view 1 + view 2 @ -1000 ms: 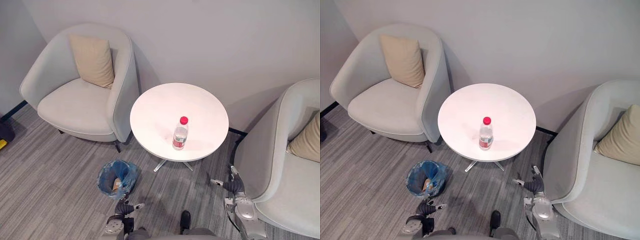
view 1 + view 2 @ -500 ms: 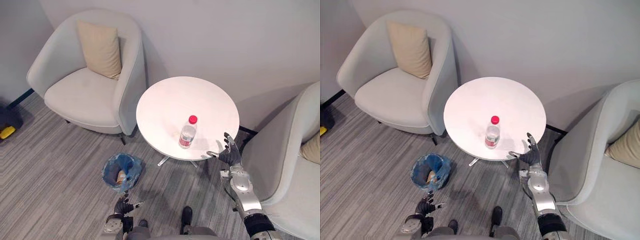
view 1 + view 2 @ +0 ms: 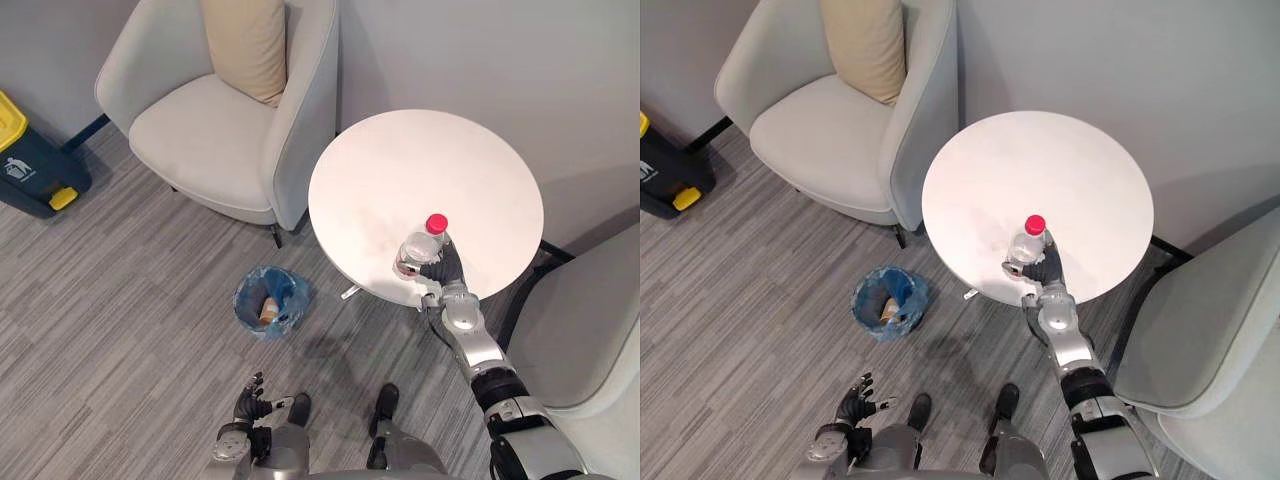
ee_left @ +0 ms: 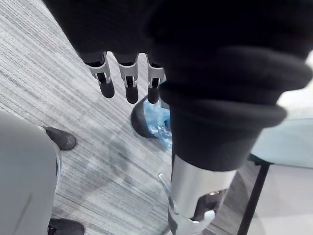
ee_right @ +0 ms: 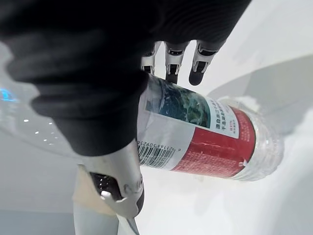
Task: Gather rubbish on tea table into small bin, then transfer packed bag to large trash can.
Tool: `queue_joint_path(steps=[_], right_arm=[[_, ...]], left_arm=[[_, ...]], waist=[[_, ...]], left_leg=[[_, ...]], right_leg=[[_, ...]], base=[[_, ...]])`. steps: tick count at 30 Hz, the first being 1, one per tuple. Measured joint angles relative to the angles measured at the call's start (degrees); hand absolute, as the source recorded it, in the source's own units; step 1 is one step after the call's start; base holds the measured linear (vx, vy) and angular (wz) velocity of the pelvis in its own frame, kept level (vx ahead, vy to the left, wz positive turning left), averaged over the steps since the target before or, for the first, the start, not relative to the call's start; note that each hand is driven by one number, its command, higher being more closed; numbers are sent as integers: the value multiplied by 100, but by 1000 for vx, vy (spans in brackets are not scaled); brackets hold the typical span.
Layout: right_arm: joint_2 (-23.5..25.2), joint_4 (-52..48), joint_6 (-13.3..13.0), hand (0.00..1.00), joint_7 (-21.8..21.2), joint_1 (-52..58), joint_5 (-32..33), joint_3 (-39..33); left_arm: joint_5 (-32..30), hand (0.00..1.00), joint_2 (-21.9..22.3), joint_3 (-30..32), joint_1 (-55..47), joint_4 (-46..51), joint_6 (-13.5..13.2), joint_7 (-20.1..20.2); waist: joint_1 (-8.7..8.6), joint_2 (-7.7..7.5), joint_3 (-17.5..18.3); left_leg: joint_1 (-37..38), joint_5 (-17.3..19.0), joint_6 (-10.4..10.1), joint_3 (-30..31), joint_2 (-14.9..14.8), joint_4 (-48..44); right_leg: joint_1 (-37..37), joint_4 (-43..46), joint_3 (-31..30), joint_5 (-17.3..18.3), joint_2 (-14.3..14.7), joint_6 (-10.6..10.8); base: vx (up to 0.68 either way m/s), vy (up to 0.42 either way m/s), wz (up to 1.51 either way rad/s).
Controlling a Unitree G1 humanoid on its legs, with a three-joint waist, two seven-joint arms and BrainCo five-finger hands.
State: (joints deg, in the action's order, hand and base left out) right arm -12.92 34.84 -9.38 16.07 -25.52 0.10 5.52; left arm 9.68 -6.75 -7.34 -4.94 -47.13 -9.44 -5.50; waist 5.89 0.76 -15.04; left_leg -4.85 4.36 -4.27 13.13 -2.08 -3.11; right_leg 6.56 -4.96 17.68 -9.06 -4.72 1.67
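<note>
The left hand (image 3: pixel 252 398) hangs idle, fingers (image 4: pixel 131 88) loosely spread and empty. The small bin (image 3: pixel 290 290) sits on the floor beyond its fingertips. The bottle (image 5: pixel 195 132) stands on the tea table (image 3: pixel 420 170), between the right hand's (image 3: pixel 445 270) fingers and thumb, which curl against its sides, apparently to lift it.

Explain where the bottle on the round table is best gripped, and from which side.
Grip the bottle round its labelled middle, coming from the near edge of the table: it stands upright close to that edge, and its round body fits between fingers and thumb. The right hand wraps it there.
</note>
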Motion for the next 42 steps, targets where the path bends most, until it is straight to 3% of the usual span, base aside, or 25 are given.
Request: queue_joint_path(steps=[1, 5, 14, 17, 21, 26, 29, 31, 35, 42], right_arm=[[-17, 35, 0, 100, 30, -111, 47, -9], [-121, 233, 1, 100, 115, -416, 314, -20], [-264, 378, 73, 100, 176, -919, 717, 4], [-355, -48, 74, 100, 171, -809, 723, 10], [-346, -1358, -60, 100, 119, -178, 699, 13], [-152, -2375, -148, 100, -18, 1013, 440, 20], [49, -3187, -160, 100, -256, 1973, 136, 255], [130, -3404, -167, 100, -307, 2267, 22, 351], [147, -3924, -321, 100, -485, 2854, -267, 490], [139, -4107, -389, 100, -513, 3222, -1035, 725]], left_arm=[[87, 0, 2, 0, -3, 51, -2, -3], [255, 0, 3, -1, 135, 144, -5, -90], [324, 0, -13, -127, 156, 232, -100, -96], [322, 0, -14, -159, 155, 233, -103, -96], [317, 0, -13, -205, 158, 239, -101, -88], [302, 0, -8, -221, 153, 263, -93, -72], [173, 0, -10, -227, 114, 227, -76, -57], [104, 0, -12, -232, 94, 197, -74, -47], [60, 0, -14, -321, 82, 153, -73, 16], [-28, 0, -15, -358, 55, -80, -75, 11]], waist=[[2, 5, -51], [111, 16, -269], [148, 27, -414], [138, 25, -415], [109, 23, -414], [67, 8, -391], [-93, -94, -169], [-190, -129, -71], [-207, -123, 222], [-336, -106, 370]], left_leg=[[-67, 0, 0, 10, 9, -22], [-253, -7, -11, 84, 33, -146], [-468, -69, 6, 100, 13, -190], [-468, -67, 9, 69, 14, -192], [-370, -61, 19, -10, 7, -180], [-110, -61, 18, -58, 5, -135], [-31, -60, 19, -92, -2, -79], [51, -59, 19, -102, -3, -68], [182, -51, 28, -245, -4, 16], [371, -35, 45, -268, -14, 21]], right_leg=[[69, 34, 12, 0, -12, 0], [213, 149, 83, 3, -42, -3], [567, 590, 86, 158, -99, -44], [600, 613, 31, 160, -95, -44], [580, 618, -71, 159, -79, -44], [325, 570, -114, 165, -73, -36], [200, 365, -158, 115, -37, 9], [70, 247, -166, 80, -20, 36], [-62, 31, -303, -30, 4, 64], [-279, -68, -341, -71, 33, 60]], base=[[-39, 10, 6], [-59, 6, 10], [-51, -14, 4], [-9, 2, -7], [17, 0, -13], [5, 2, -4], [-52, -1, -4], [-10, -6, -6], [-12, 8, -14], [-4, 2, -3]])
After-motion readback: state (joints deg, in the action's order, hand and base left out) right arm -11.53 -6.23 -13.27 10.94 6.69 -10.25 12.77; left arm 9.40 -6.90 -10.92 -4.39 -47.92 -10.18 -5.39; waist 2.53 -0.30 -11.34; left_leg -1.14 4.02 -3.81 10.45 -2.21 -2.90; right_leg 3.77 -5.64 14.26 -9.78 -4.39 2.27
